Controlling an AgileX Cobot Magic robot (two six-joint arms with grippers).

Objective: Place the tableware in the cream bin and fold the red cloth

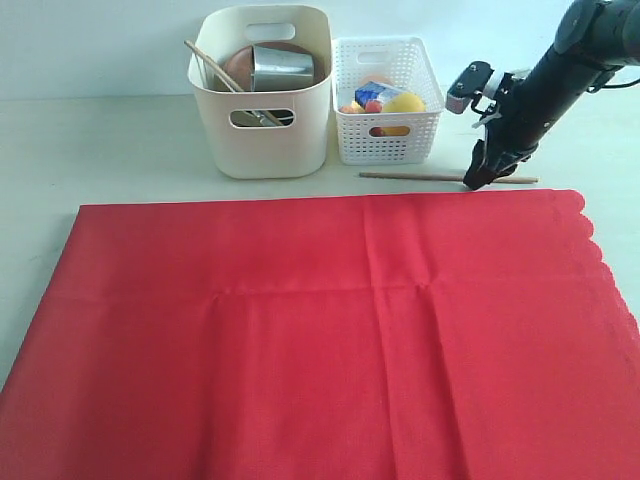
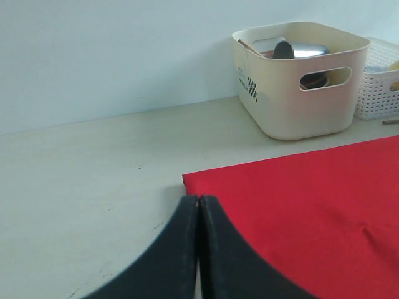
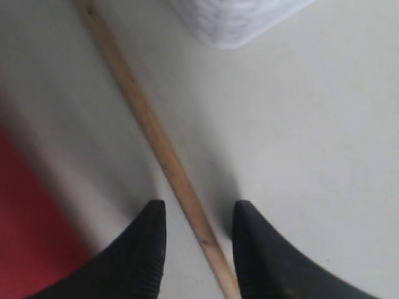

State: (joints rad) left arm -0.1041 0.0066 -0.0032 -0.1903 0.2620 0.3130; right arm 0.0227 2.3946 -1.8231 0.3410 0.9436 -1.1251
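The red cloth [image 1: 330, 330] lies flat across the table front, scalloped edge at the right. Behind it stands the cream bin [image 1: 262, 95], holding the steel cup [image 1: 280, 68], the brown plate [image 1: 238, 68] and one chopstick [image 1: 210, 66]. A second tan chopstick [image 1: 420, 177] lies on the table just behind the cloth. My right gripper [image 1: 478, 180] is open and straddles that chopstick [image 3: 156, 137], one finger on each side. My left gripper [image 2: 198, 200] is shut and empty, over the cloth's corner [image 2: 193, 180]; it is outside the exterior view.
A white lattice basket [image 1: 388, 125] with toy food, including a lemon [image 1: 404, 103], stands right of the bin. Bare pale table [image 2: 93, 174] stretches left of the cloth. A wall runs behind the containers.
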